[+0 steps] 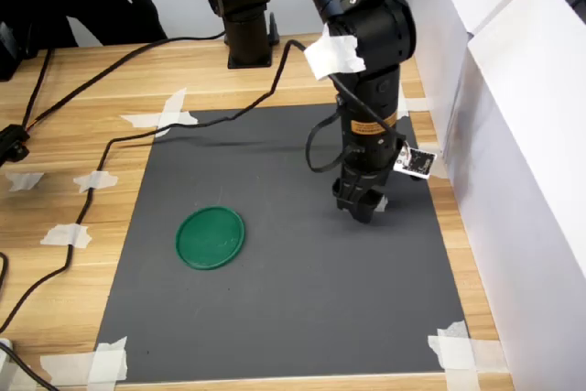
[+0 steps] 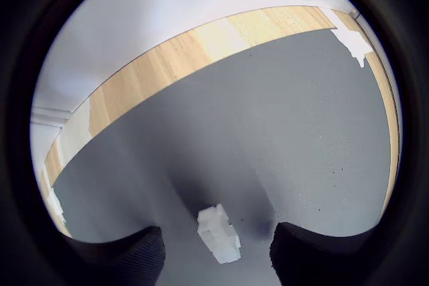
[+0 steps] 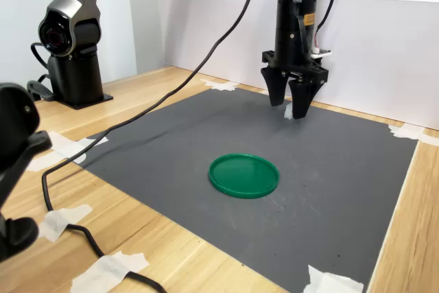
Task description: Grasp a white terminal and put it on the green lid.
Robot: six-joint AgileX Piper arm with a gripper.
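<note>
Covering the wooden table (image 1: 229, 89), a matte grey mat (image 1: 293, 318) holds the smooth round green lid (image 1: 211, 237) — unobstructed. Apart from it, the ridged, boxy white terminal (image 2: 219, 234) lies between the gripper (image 3: 289, 106)'s parted fingers — untouched.

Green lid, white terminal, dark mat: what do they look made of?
Green lid: looks like moulded plastic, semi-gloss, with a soft sheen and a raised rim. White terminal: likely plastic, whitish and slightly translucent, blocky with ridged edges. Dark mat: matte grey sheet with no glare, taped at the corners; rubber, foam or card, cannot tell.
</note>
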